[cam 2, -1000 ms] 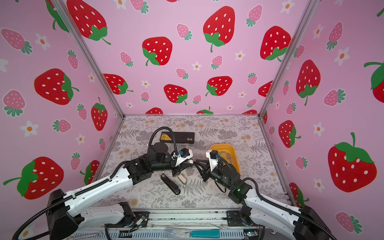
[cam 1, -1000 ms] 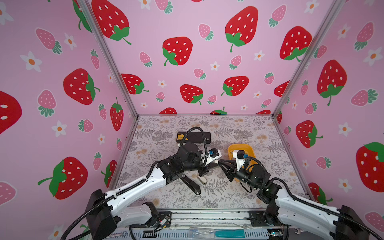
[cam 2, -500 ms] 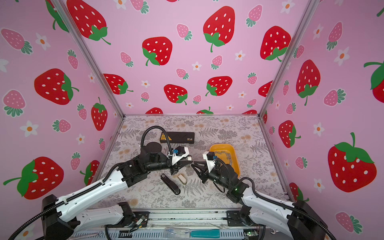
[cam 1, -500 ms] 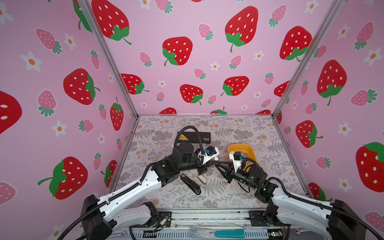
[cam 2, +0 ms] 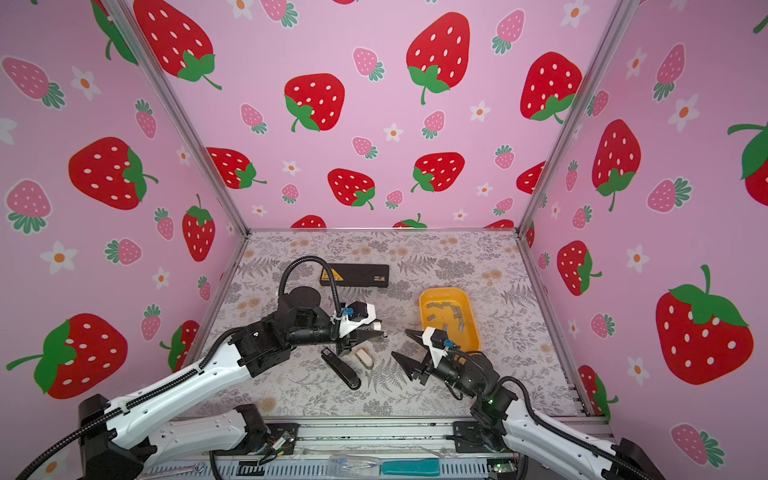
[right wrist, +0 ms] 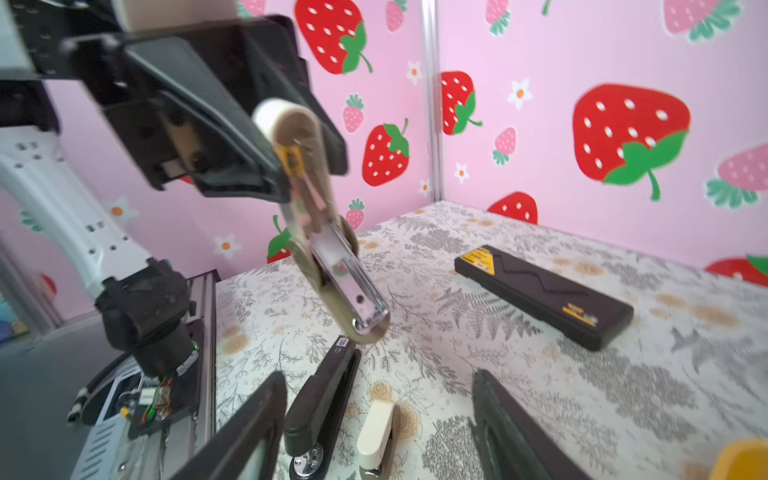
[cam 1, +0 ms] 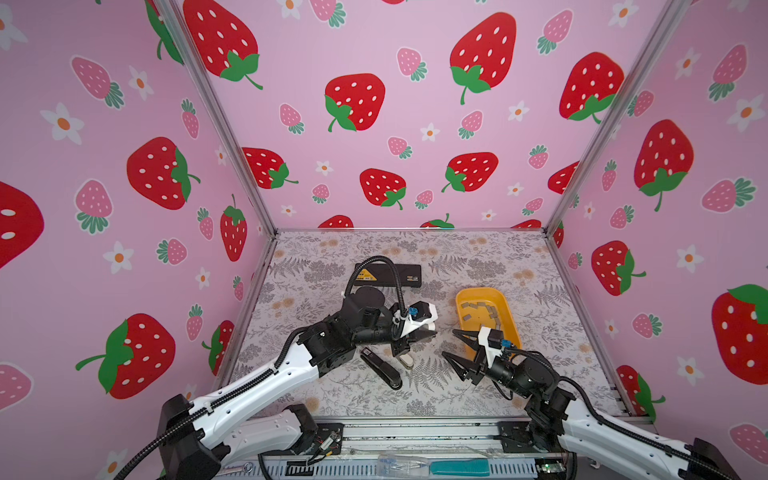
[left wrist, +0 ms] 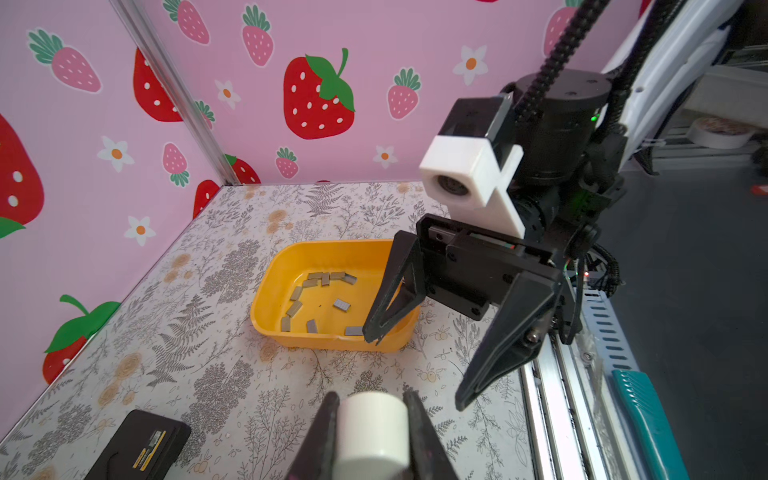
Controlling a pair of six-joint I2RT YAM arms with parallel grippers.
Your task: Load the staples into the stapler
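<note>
1. Left tool (left wrist: 371, 430) was clamped on the whitish stapler (right wrist: 345, 286), held up beside the yellow tray (left wrist: 324, 343) — hinged open, its channel seemingly empty, though blurred.
2. Right tool (cam 1: 449, 344) stood apart, empty, just by the tray.
3. The staples (left wrist: 341, 304) lay inside the tray — picking and loading remained.

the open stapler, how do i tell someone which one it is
On the floral mat, find the left gripper raised over the middle. The stapler in its jaws hangs open, metal channel bared; the black stapler and whitish stapler lie shut below.
</note>
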